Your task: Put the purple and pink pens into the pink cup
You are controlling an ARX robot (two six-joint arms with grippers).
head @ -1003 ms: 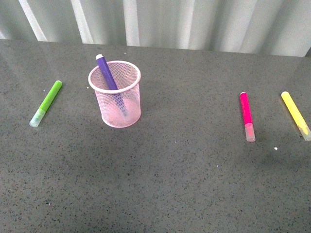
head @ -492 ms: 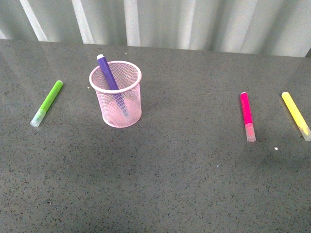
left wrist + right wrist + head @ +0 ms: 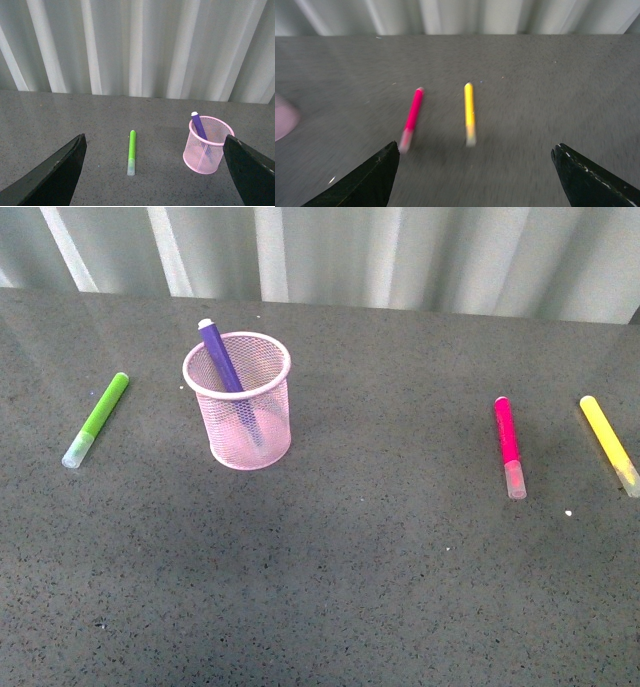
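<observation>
The pink cup stands upright at the table's left, with the purple pen leaning inside it and its tip above the rim. Flat on the table at the right lies the pink pen, pale cap toward me. Neither gripper shows in the front view. My left gripper hangs open above the table, and the pink cup with the purple pen sits by one of its fingers. My right gripper is open and empty, short of the pink pen; this view is blurred.
A lime-green marker lies left of the cup and shows between the left fingers. A yellow marker lies right of the pink pen, close beside it. A corrugated white wall closes the table's far edge.
</observation>
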